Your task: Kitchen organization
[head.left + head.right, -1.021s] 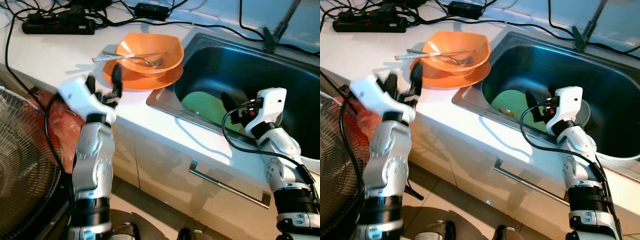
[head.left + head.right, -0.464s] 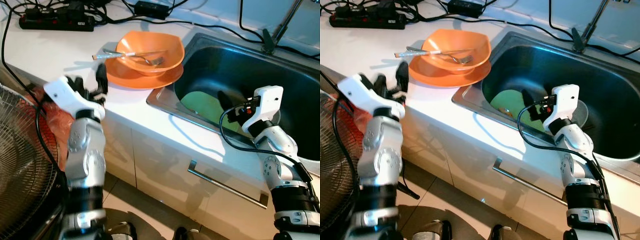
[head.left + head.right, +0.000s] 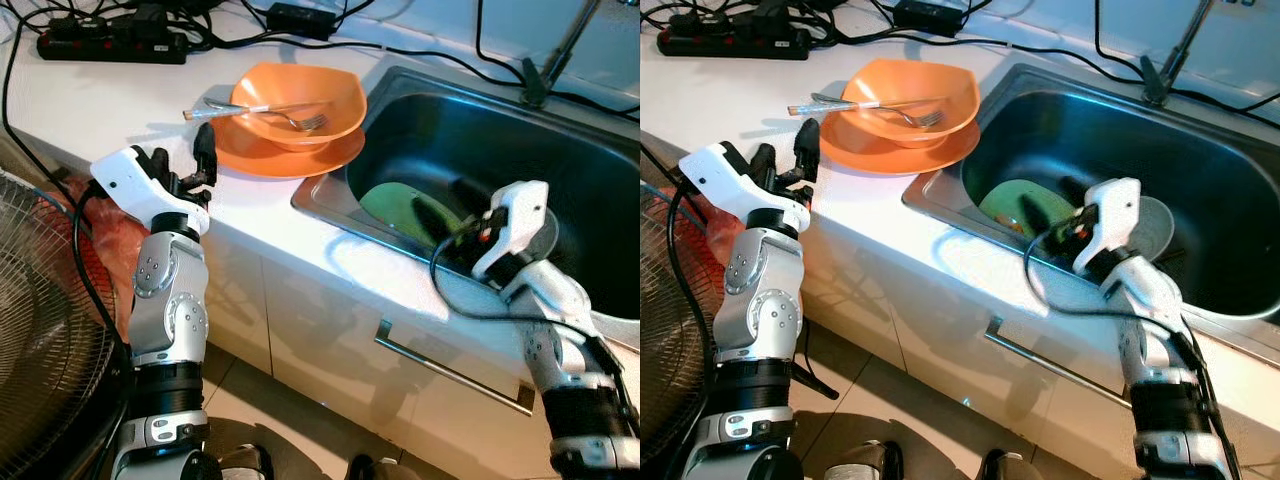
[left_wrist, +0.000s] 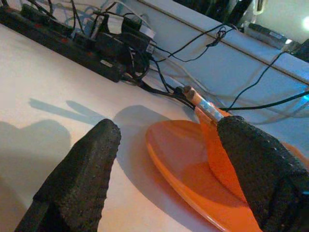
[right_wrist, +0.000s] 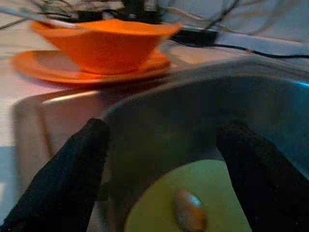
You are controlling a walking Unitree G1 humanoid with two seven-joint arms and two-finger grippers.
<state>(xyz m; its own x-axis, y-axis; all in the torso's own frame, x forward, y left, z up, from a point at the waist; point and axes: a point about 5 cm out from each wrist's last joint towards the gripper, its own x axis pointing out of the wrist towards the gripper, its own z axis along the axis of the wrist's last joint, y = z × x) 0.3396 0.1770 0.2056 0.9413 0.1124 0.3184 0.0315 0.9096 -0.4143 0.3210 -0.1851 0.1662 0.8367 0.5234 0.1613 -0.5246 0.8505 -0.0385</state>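
My left fingers [image 3: 185, 165] were spread apart and empty, poised over the white counter [image 3: 90, 100] just short of the orange plate [image 3: 285, 152]. In the left wrist view both pads [image 4: 77, 179] framed the plate's near rim [image 4: 193, 179] without touching it.

The orange bowl [image 3: 298, 103] sat on the plate, near the sink's left edge. A fork [image 3: 262, 112] lay across the bowl, tines inside, handle sticking out over the rim toward the power strip [image 3: 112, 45] at the back of the counter. Black cables [image 3: 400, 48] trailed along the back of the counter.

My right fingers [image 3: 1045, 212] were also spread apart and held nothing, poised level above the steel sink [image 3: 1200, 170]. A green plate [image 3: 1012, 203] lay on the sink floor beneath them with a small brownish scrap [image 5: 189, 216] on it; they were clear of the plate. A pale round dish [image 3: 1155, 228] sat beside the green plate, partly behind my right arm.

A wire fan guard [image 3: 45, 350] stood on the floor at my left, below the counter edge.
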